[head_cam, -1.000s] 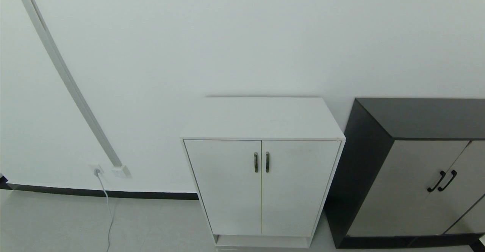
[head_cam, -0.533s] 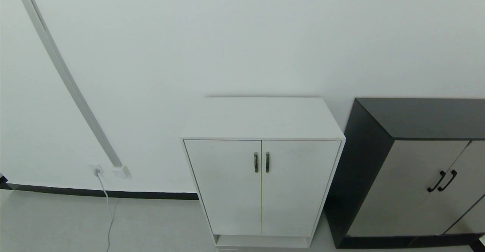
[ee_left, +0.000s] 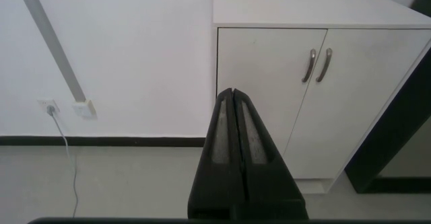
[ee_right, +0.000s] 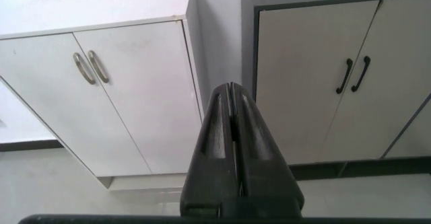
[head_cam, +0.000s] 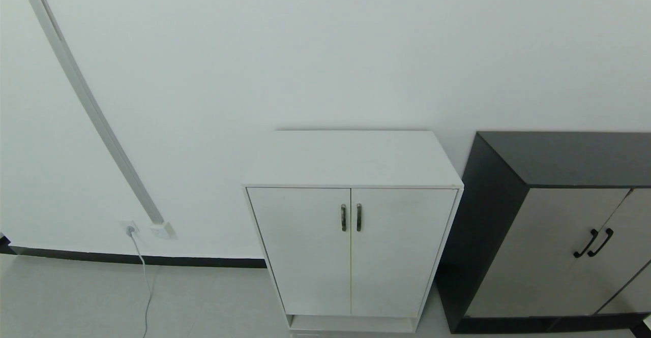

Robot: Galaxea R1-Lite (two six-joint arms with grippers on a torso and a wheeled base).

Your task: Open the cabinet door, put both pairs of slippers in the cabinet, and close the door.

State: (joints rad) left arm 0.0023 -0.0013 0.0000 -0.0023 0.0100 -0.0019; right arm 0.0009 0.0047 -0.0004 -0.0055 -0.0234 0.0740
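A white two-door cabinet (head_cam: 351, 236) stands against the wall with both doors closed and two metal handles (head_cam: 351, 217) side by side at the middle. The same cabinet (ee_left: 316, 83) lies ahead of my left gripper (ee_left: 233, 95), which is shut with nothing in it and well short of the doors. In the right wrist view the white cabinet (ee_right: 108, 89) sits beside the dark one, and my right gripper (ee_right: 231, 89) is shut and empty, also some way back from the furniture.
A black cabinet (head_cam: 549, 226) with grey doors and black handles (head_cam: 594, 242) stands right beside the white one. A wall socket (head_cam: 131, 228) with a grey cable (head_cam: 147, 287) trailing onto the floor sits to the left, under a slanted cable duct (head_cam: 86, 99). Bare grey floor lies in front.
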